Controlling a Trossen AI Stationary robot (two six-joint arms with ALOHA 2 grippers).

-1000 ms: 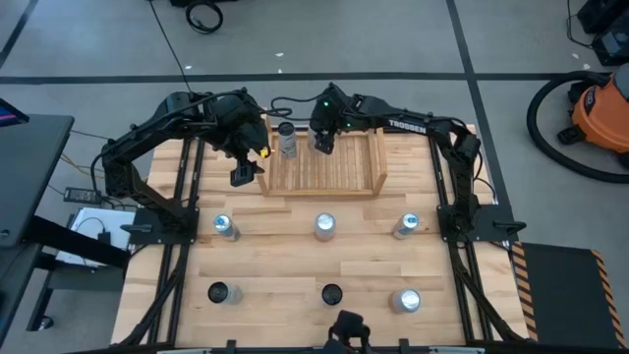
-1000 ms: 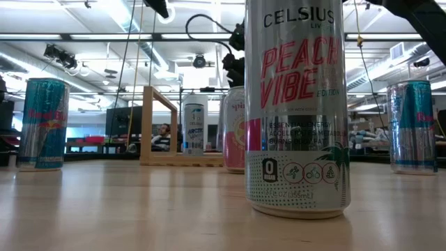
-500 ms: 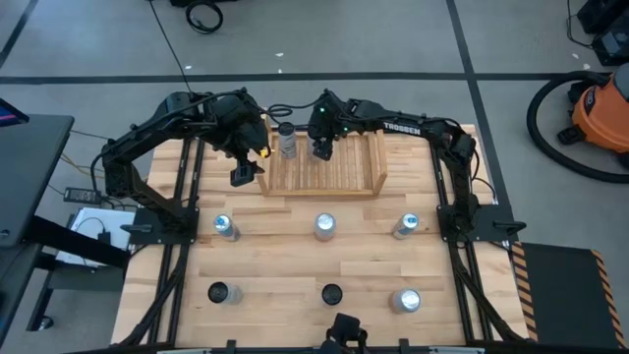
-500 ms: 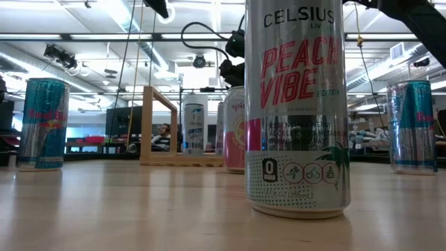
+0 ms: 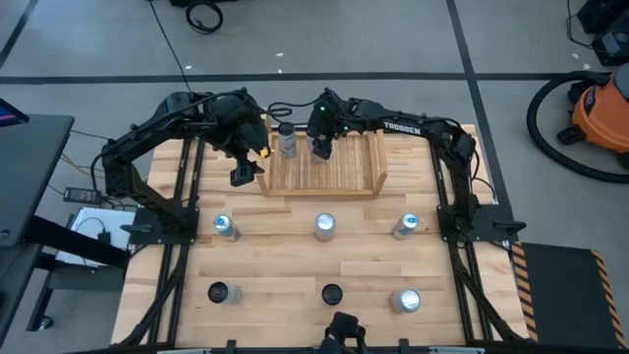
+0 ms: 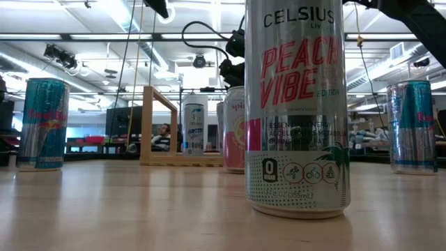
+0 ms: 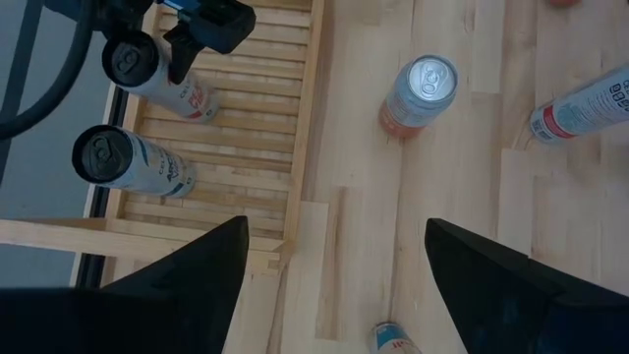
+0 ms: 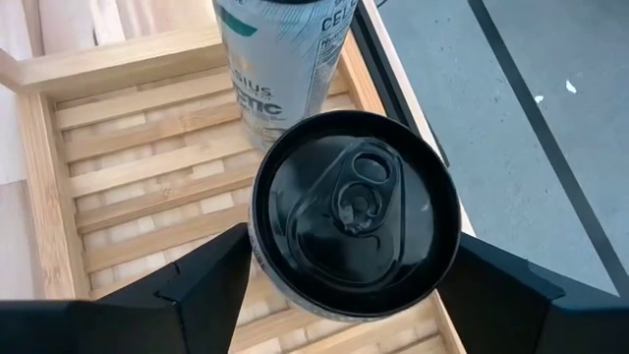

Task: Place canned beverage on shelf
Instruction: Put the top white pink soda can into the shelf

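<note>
The light wooden shelf point(image 5: 329, 165) stands at the table's far middle. A white can point(image 5: 287, 141) stands upright on the slats in its far left corner; it also shows in the right wrist view point(image 8: 285, 59). My right gripper point(image 5: 320, 140) is over the shelf just right of that can, open around a black-topped can point(image 8: 354, 211), which also shows in the left wrist view point(image 7: 147, 74). My left gripper point(image 5: 243, 169) is open and empty outside the shelf's left side board point(image 7: 305, 118). My right gripper has the black-topped can between its two open fingers, on opposite sides of its upper wall point(image 8: 261, 246) just below the rim. The fingers point(image 8: 197, 295) come from above, pointing down. The can is upright; its bottom rests on the slats.
Three cans stand in a row mid-table point(image 5: 225, 227) point(image 5: 325, 226) point(image 5: 407, 226), and three more near the front edge point(image 5: 218, 292) point(image 5: 331, 293) point(image 5: 406, 300). The low view is filled by a tall silver can point(image 6: 296, 104). The shelf's right part point(image 5: 359, 162) has free slats.
My right gripper has come down a little and opened around the black-topped can. The can stands upright, released, between the open fingers.
</note>
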